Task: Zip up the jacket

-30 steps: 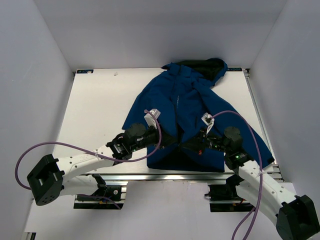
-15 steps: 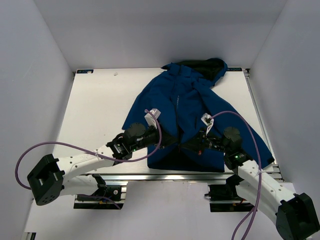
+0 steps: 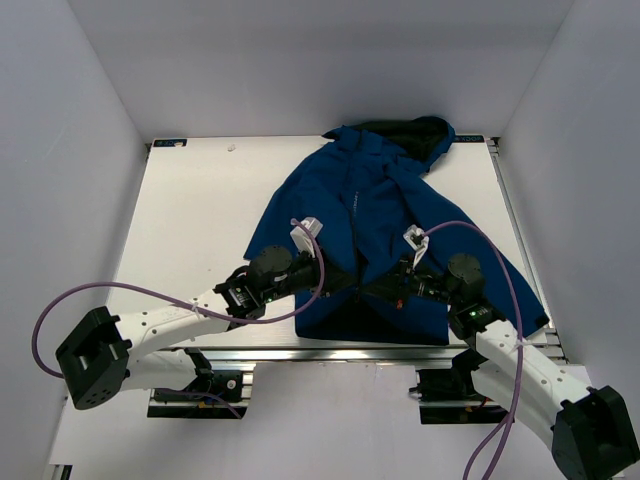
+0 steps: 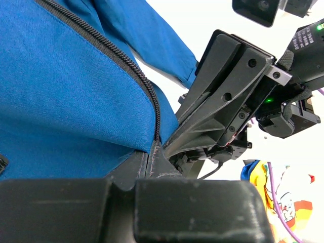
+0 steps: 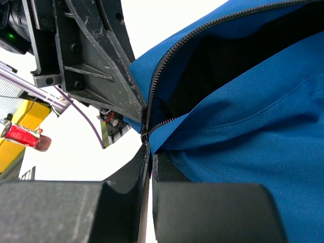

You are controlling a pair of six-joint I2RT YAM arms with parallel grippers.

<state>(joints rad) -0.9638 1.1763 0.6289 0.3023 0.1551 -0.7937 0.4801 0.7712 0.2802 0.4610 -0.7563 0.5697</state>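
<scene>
Over the one jacket [image 3: 380, 200] spread on the table [image 3: 200, 210], I hold my left gripper [image 4: 152, 152] pinched on its near hem at the zipper's [image 4: 126, 63] foot, with my right gripper [image 5: 149, 147] clamped opposite, each crowding the other's view and two purple cables [image 3: 120, 289] looping nearer.

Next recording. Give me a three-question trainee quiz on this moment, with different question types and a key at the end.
1. True or false: the jacket lies with its hood toward the far edge of the table.
2. Where do the left end effector and right end effector meet? A: at the hood. B: at the bottom hem, by the zipper. C: at a sleeve cuff.
3. Fill in: above the pinch, the zipper's two rows of teeth are ____.
Key: 1 true; 2 B; 3 apart (unzipped).
</scene>
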